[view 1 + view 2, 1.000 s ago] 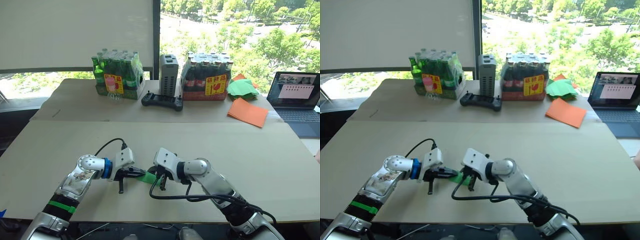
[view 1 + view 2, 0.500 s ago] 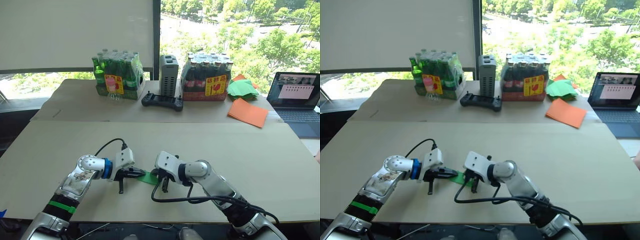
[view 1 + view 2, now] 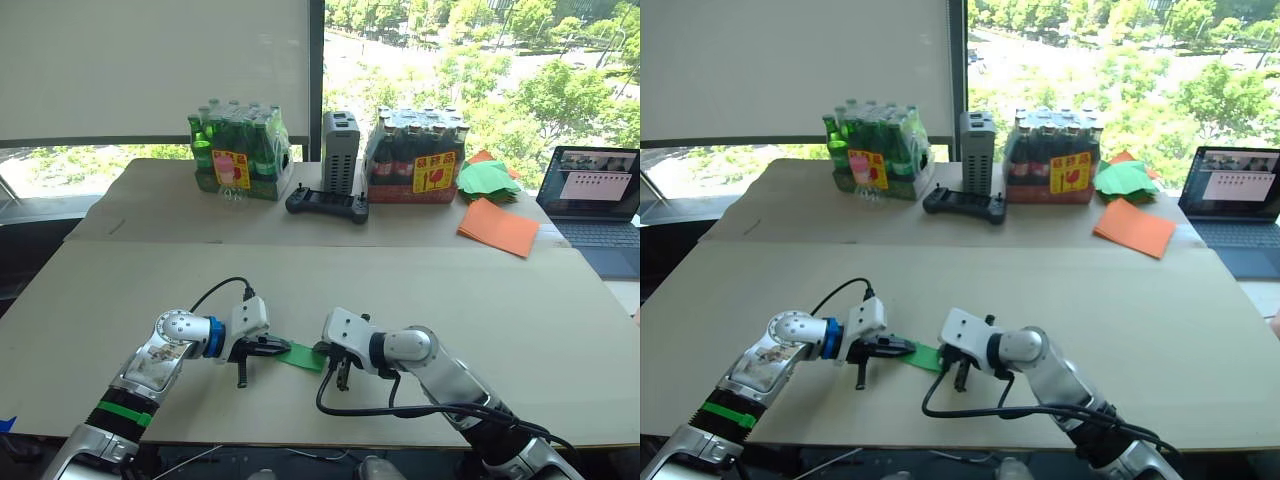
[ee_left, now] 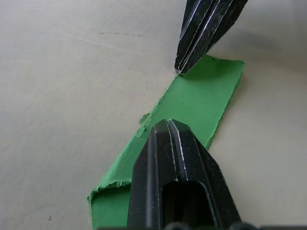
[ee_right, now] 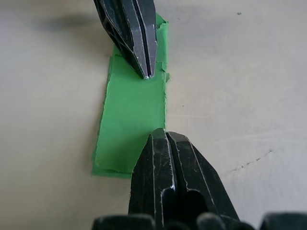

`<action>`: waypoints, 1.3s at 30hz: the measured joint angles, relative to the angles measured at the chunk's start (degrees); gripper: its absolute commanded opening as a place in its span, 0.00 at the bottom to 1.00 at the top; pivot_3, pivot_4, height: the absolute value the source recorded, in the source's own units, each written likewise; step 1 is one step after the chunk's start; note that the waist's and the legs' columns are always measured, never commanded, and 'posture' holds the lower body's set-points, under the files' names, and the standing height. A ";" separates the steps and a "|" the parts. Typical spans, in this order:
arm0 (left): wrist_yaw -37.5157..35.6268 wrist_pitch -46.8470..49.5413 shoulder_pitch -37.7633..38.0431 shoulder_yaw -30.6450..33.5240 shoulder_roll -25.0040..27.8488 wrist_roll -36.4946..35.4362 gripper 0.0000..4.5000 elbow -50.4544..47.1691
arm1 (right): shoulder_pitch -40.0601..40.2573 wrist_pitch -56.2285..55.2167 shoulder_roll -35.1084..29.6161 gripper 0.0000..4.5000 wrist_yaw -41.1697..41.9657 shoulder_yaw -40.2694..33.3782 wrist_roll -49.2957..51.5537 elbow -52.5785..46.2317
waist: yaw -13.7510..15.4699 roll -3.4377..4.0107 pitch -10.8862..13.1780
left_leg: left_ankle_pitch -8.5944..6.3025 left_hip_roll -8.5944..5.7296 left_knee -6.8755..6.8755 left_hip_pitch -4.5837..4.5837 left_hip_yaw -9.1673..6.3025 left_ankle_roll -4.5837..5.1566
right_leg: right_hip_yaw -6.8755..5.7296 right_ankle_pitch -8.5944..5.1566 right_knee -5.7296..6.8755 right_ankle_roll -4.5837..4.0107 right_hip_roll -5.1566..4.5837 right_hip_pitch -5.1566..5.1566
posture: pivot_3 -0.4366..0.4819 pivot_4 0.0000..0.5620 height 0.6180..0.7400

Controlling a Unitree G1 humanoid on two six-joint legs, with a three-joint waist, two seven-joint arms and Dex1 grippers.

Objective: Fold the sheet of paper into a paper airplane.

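- Bright green paper, the paper airplane [image 3: 303,356], lies flat on the tan table [image 3: 520,300] as a narrow folded strip with ragged long edges, between the two grippers and on the near side of the black controller [image 3: 327,205].
- The left gripper [image 3: 284,348] has its fingers pressed together, the tips bearing down on one end of the strip; it pins the paper, it does not pinch it.
- The right gripper [image 3: 336,362] also has its fingers together, the tips resting on the opposite end of the strip.
- Step in hand, as judged: flattening a crease, with both tips pressing the folded layers against the table. The strip does not yet read as a pointed dart with wings.
- Next move, as judged: keep one tip as an anchor, then slide the other along the fold line without dragging the strip sideways; the torn edges may catch.
- Change from one second earlier: the right gripper then held its end of the paper lifted and tilted off the table; that end now lies flat, and the right gripper has shifted away from the left one. The left gripper has stayed in place.
- Beyond the controller stand two shrink-wrapped bottle packs [image 3: 238,153] and a grey upright device [image 3: 339,150].
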 measured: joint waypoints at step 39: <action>-1.07 1.51 -2.45 -0.79 -0.78 1.11 0.00 1.11 | 3.75 -1.41 1.22 0.00 -1.83 -0.87 3.67 -2.12 | 0.02 0.05 -0.04 | -0.05 0.01 -0.08 0.16 -0.05 0.07 | -0.08 -0.08 -0.46 0.13 0.00 0.39 | 0.48 0.27 1.00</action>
